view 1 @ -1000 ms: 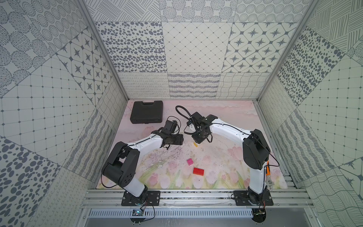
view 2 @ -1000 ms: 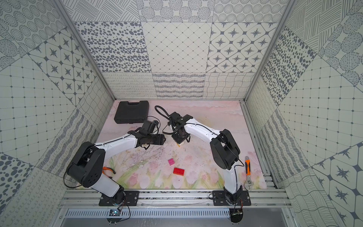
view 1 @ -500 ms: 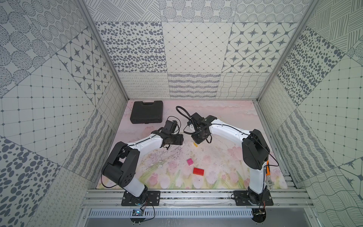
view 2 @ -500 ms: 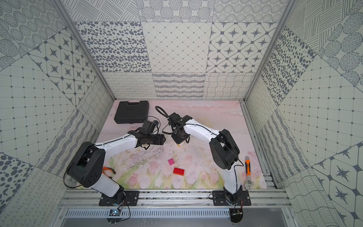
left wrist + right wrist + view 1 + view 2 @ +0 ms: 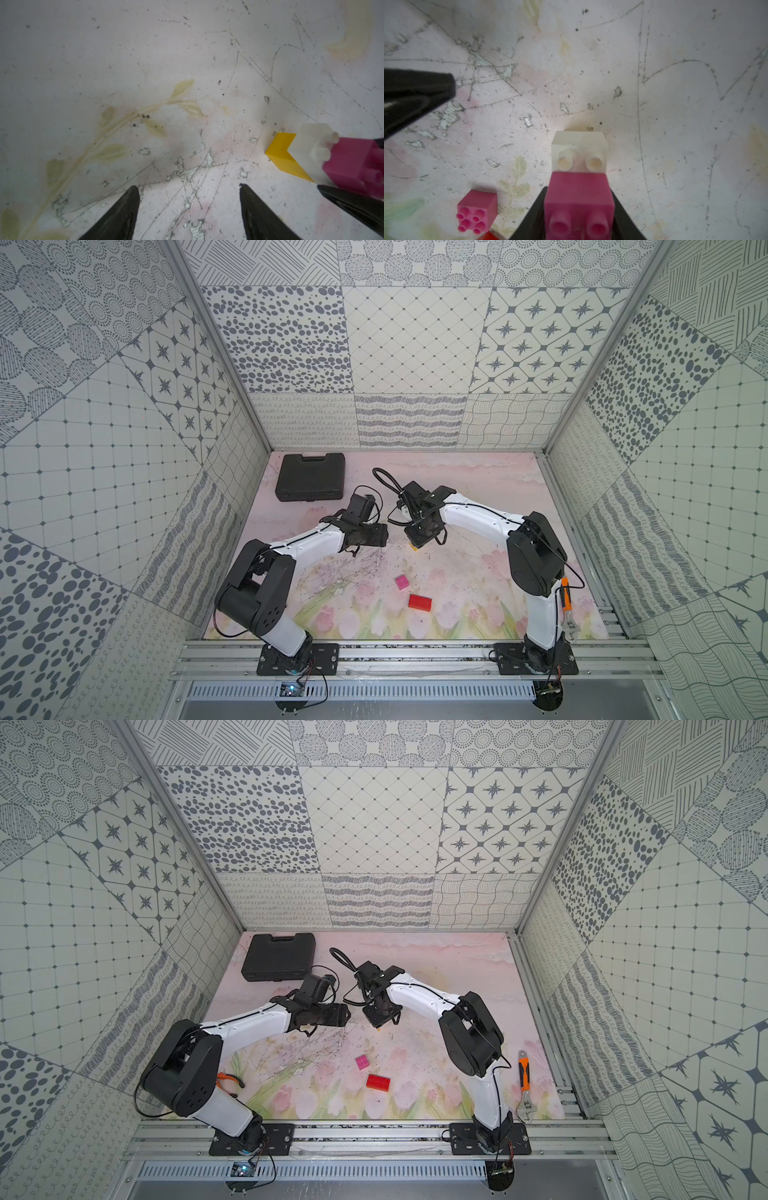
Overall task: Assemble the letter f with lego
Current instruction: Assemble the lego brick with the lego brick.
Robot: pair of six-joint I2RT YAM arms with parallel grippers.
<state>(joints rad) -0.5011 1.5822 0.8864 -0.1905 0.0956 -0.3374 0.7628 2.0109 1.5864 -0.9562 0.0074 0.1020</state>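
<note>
My right pincer (image 5: 578, 188) stands over the stack (image 5: 307, 153) near the middle of the tabletop (image 5: 145, 52). Its fingers lie close along both sides of the upper pink brick (image 5: 579, 199); whether they pinch it or only rest against it I cannot tell. That brick sits on the white brick (image 5: 579, 143), which sits on the yellow brick (image 5: 280, 149). My left pincer (image 5: 187, 186) hangs just beside the stack, spread and empty.

I judge the step to be seating this pink piece. To do it well I should push straight down along the studs, keep the yellow foot flat, then part my fingers evenly and rise without dragging sideways. A skewed pull could topple a stack this narrow, so my left pincer could steady its base. The loose pink brick (image 5: 477, 209) and the red brick (image 5: 419, 602) lie near, not yet joined.

The bricks are hard, smooth plastic with crisp edges and short hollow round studs, and the white one looks faintly translucent. The tabletop is a matte floral print, scratched and flaking.
</note>
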